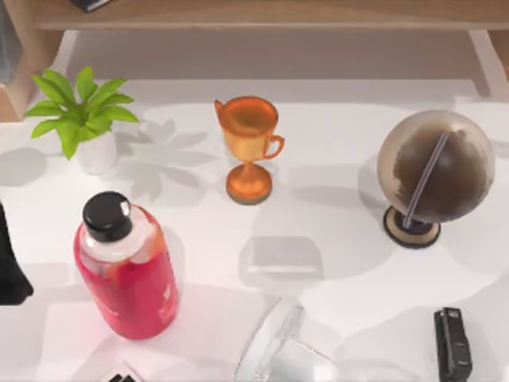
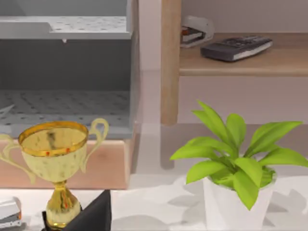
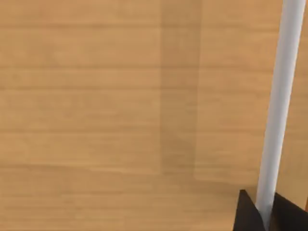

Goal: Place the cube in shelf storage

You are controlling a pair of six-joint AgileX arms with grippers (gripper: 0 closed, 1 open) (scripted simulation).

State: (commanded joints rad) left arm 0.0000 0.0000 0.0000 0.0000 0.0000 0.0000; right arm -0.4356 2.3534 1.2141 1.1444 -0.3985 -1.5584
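From above, the white table (image 1: 342, 119) carries a potted plant (image 1: 79, 119), an orange trophy (image 1: 249, 143), a globe (image 1: 433, 171), a red bottle (image 1: 127, 270), a translucent grey block (image 1: 281, 259) and a black stapler (image 1: 452, 344). The shelf storage (image 1: 262, 14) runs along the far edge. The left arm (image 1: 11, 270) sits dark at the table's left side.

In the left wrist view, a dark piece of the left gripper (image 2: 94, 216) hangs just beside the trophy's foot, with the plant near and the shelf's upright and board behind. I cannot tell whether it is parted or closed.

In the right wrist view, the right gripper (image 3: 269, 214) is close against light-brown wood beside a white post (image 3: 281, 96); its state I cannot tell either. Where the cube lies relative to either, I cannot tell.
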